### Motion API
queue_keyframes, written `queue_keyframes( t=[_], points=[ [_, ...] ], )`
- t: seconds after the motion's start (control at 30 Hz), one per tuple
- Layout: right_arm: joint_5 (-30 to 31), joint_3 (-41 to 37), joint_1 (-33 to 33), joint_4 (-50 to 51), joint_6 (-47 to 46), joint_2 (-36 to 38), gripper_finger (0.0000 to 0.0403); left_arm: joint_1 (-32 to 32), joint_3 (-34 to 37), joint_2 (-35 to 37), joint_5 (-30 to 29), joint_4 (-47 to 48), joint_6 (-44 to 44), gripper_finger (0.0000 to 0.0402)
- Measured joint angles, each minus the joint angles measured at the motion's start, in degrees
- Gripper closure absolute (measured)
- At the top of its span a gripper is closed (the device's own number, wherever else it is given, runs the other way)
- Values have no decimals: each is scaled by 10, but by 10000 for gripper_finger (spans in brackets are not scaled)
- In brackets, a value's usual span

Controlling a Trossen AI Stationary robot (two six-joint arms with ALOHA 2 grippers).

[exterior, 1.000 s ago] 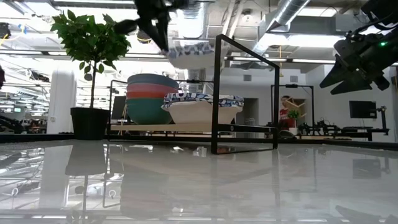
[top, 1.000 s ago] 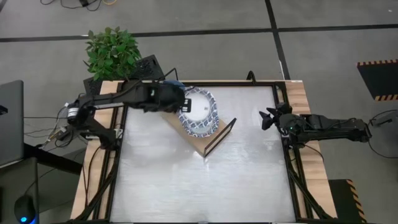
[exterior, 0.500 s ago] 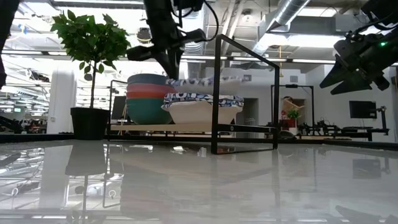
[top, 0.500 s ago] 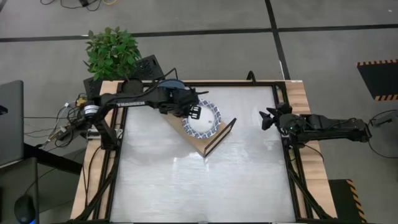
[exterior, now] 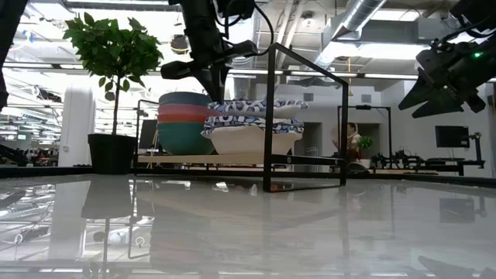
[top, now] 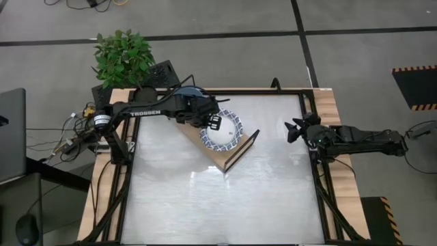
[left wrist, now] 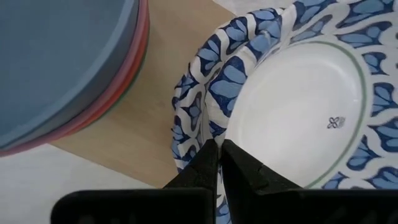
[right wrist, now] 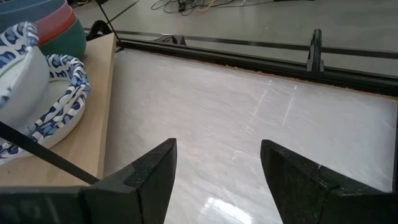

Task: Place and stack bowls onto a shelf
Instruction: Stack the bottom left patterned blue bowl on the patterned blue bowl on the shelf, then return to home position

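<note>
Patterned bowl, seemingly nested in its twin, sits with its rim pinched in the left gripper's jaws.

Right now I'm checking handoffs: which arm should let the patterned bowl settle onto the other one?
Left. Its gripper already pinches the top patterned bowl's rim over the shelf; the right gripper waits open at the table's edge.

Light-wood shelf with black wire end frames, stack of plain bowls at one end, two blue-and-white patterned bowls nested beside them, upper one tilted.
</note>
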State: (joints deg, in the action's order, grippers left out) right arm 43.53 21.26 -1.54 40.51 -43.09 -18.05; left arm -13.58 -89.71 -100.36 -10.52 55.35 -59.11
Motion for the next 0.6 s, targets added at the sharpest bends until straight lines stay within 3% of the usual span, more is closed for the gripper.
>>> queue_keyframes(
  t=[0.2, 0.43, 0.6],
  points=[
    [0, 0, 0, 0, 0, 0, 143, 0, 0, 0, -7, 0, 10, 382],
    [0, 0, 0, 0, 0, 0, 143, 0, 0, 0, -33, 1, 31, 315],
    [0, 0, 0, 0, 0, 0, 143, 0, 0, 0, -20, 2, 63, 272]
  ],
)
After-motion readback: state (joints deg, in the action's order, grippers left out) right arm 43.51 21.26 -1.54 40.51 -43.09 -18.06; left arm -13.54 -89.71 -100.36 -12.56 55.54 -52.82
